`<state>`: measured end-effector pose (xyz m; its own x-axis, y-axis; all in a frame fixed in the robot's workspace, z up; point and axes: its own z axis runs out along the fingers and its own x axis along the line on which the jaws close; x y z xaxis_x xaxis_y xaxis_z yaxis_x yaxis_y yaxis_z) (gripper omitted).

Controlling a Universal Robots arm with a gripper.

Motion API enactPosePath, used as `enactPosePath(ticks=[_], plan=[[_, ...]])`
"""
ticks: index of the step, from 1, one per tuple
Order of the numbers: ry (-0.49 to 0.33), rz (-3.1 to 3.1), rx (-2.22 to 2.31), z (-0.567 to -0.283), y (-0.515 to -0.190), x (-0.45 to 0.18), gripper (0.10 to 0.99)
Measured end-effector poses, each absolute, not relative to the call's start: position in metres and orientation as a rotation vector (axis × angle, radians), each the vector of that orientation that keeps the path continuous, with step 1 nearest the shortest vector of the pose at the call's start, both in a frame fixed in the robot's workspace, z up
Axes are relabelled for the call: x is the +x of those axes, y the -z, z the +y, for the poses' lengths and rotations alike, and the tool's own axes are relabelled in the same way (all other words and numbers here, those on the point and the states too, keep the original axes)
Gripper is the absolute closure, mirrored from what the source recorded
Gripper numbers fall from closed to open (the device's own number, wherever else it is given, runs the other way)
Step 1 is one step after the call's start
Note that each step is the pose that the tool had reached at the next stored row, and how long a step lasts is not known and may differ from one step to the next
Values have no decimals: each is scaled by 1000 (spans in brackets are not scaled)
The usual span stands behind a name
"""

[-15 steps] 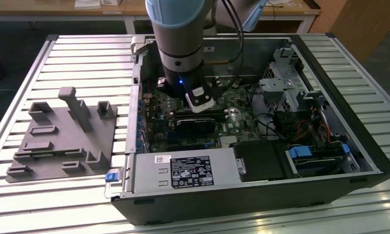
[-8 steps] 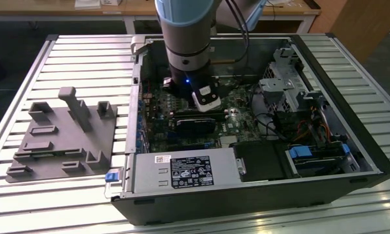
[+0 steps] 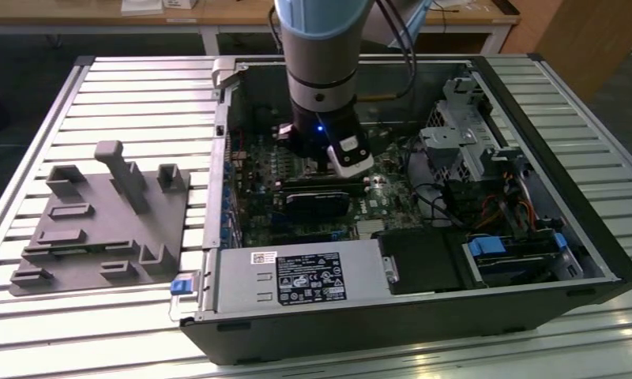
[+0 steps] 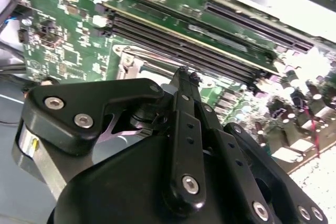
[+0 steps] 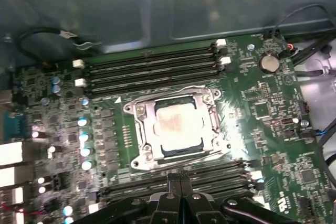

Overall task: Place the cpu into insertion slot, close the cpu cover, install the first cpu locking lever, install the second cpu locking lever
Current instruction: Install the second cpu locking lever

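- The cpu [image 5: 176, 125] sits in its socket on the green motherboard [image 5: 252, 108], its dull metal top facing up, in the first wrist view.
- The cpu cover [image 5: 140, 109] lies closed around it as a silvery frame, the chip showing through its window.
- The thin wire levers along the frame's edges seem to lie flat, though that is hard to judge.
- Rows of dark memory slots [image 5: 152, 69] flank the socket on two sides; a round coin battery [image 5: 270, 63] sits well apart.
- The gripper [image 5: 180, 178] hangs just beside the socket, fingertips pressed together and grasping nothing.
- The second wrist view shows the black fingers [image 4: 185, 109] over the slots [image 4: 199, 51].
- In the exterior view the arm [image 3: 318, 63] reaches straight down into the open computer case [image 3: 569, 237]; a grey fixture [image 3: 105, 221] lies toward that view's left.
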<state>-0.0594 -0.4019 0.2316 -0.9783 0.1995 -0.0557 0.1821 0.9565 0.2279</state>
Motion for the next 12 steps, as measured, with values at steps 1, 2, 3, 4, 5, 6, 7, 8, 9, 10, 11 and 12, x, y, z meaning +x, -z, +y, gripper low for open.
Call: enactPosePath(ticks=[1,2,3,4,5,6,7,8,9,10,11,12], plan=[[-337,3030,296,-401,-232,-58,980],[-331,3030,296,-400,-231,-57,980],[-323,3031,295,-398,-231,-55,980],[-313,3031,295,-397,-231,-55,980],[-302,3032,295,-395,-231,-54,980],[-290,3032,294,-393,-231,-54,980],[-277,3033,293,-391,-231,-53,980],[-264,3033,293,-388,-231,-53,980],[-256,3033,292,-385,-231,-53,980],[-249,3033,292,-382,-231,-53,980],[-241,3034,291,-380,-231,-52,980],[-235,3034,291,-377,-231,-52,980]])
